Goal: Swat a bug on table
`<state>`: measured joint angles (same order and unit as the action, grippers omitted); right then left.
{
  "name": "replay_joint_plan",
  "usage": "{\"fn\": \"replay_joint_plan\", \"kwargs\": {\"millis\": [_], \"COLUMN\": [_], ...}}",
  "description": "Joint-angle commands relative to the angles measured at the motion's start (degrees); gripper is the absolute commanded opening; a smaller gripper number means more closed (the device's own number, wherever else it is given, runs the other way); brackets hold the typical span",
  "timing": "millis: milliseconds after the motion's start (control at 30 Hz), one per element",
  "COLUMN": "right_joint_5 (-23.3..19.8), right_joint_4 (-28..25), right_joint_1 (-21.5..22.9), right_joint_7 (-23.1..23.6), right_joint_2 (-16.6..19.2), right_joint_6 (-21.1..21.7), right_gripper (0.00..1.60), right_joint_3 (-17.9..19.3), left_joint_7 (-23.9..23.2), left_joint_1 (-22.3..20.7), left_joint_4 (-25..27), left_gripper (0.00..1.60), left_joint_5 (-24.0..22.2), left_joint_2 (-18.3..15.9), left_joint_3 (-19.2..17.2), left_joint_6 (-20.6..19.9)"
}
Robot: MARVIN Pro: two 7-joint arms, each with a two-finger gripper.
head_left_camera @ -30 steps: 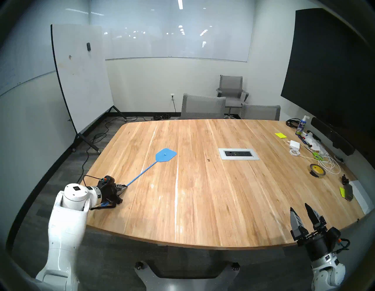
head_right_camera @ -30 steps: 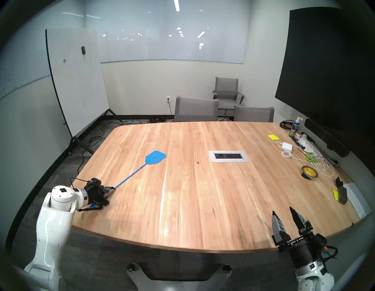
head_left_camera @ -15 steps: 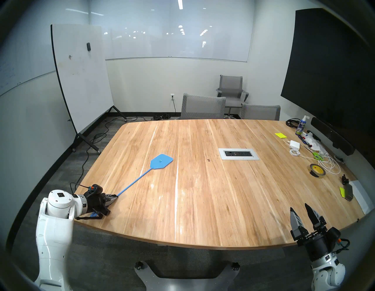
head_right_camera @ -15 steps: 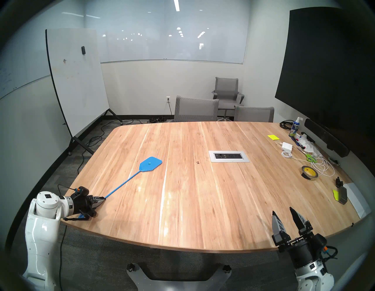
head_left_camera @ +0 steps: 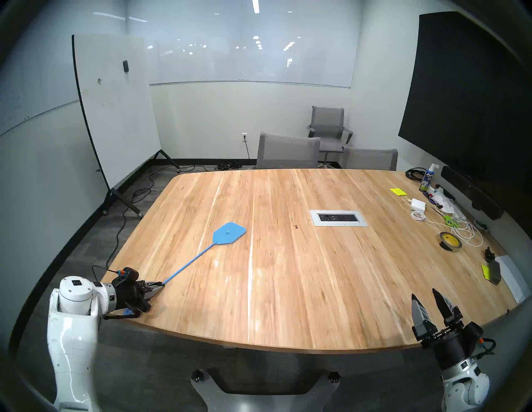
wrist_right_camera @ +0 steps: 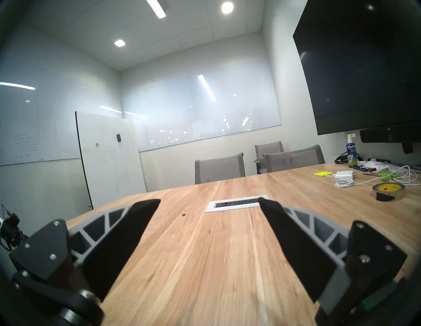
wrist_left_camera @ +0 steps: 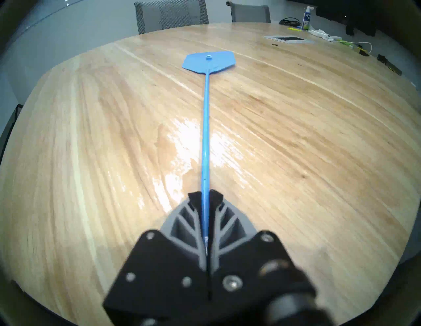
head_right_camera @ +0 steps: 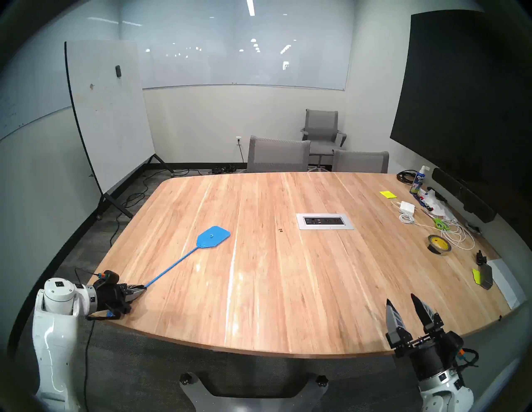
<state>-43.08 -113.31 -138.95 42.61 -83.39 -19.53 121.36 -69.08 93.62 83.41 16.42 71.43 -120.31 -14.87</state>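
With our left fingers (wrist_left_camera: 206, 200) clamped on the blue fly swatter (head_left_camera: 229, 234), we are drawing it back along the tabletop toward the near-left edge, away from the bug (head_left_camera: 295, 227).

Illumination is even and moderately bright, supplied by recessed ceiling strip lights (wrist_right_camera: 157, 9) and a round ceiling downlight (wrist_right_camera: 227, 7). These reflect as bright spots in the glossy wall-mounted glass whiteboard (head_left_camera: 253, 57). A white glare patch lies on the light-brown wood-plank table (wrist_left_camera: 189, 145) in the left wrist view. Shadows on the table are soft and faint. All four views show fisheye distortion: straight edges bow, and a dark vignette rims each frame. The near black gripper housing (wrist_left_camera: 205, 284) at the bottom of the left wrist view is blurred.
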Motion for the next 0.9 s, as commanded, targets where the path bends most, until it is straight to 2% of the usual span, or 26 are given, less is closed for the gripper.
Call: {"fn": "replay_joint_plan", "kwargs": {"millis": [0, 300, 367, 500, 600, 633, 667, 867], "right_joint_5": [-0.02, -0.02, -0.02, -0.02, -0.03, -0.03, -0.03, -0.03], "right_joint_4": [-0.44, -0.07, 0.01, 0.13, 0.2, 0.23, 0.26, 0.37], "right_joint_1": [0.2, 0.39, 0.44, 0.51, 0.57, 0.6, 0.61, 0.75], "right_joint_7": [0.11, 0.19, 0.22, 0.26, 0.29, 0.31, 0.32, 0.39], "right_joint_2": [0.1, 0.1, 0.1, 0.1, 0.11, 0.11, 0.11, 0.11], "right_joint_6": [-0.08, -0.09, -0.09, -0.09, -0.09, -0.1, -0.1, -0.11], "right_gripper": [1.6, 1.6, 1.6, 1.6, 1.6, 1.6, 1.6, 1.6], "right_joint_3": [-0.03, -0.02, -0.02, -0.01, -0.01, -0.01, -0.01, -0.01], "left_joint_7": [-3.86, -6.41, -7.06, -8.2, -9.19, -9.52, -9.91, -12.05], "left_joint_1": [6.3, 6.72, 10.1, 7.64, 7.96, 9.38, 7.86, 9.08], "left_joint_4": [-2.95, -2.78, -2.18, -2.49, -2.43, -2.23, -2.45, -2.16], "left_gripper": [0.0, 0.0, 0.0, 0.0, 0.0, 0.0, 0.0, 0.0], "left_joint_5": [1.94, 1.35, 0.95, 0.83, 0.61, 0.49, 0.56, 0.51], "left_joint_2": [2.03, 2.97, 3.19, 3.99, 4.61, 4.77, 5.05, 6.26], "left_joint_3": [-2.17, -7.04, -8.2, -9.64, -11.14, -11.67, -12.22, -15.51], "left_joint_6": [-0.88, -0.69, -0.64, -0.55, -0.45, -0.41, -0.37, -0.07]}}
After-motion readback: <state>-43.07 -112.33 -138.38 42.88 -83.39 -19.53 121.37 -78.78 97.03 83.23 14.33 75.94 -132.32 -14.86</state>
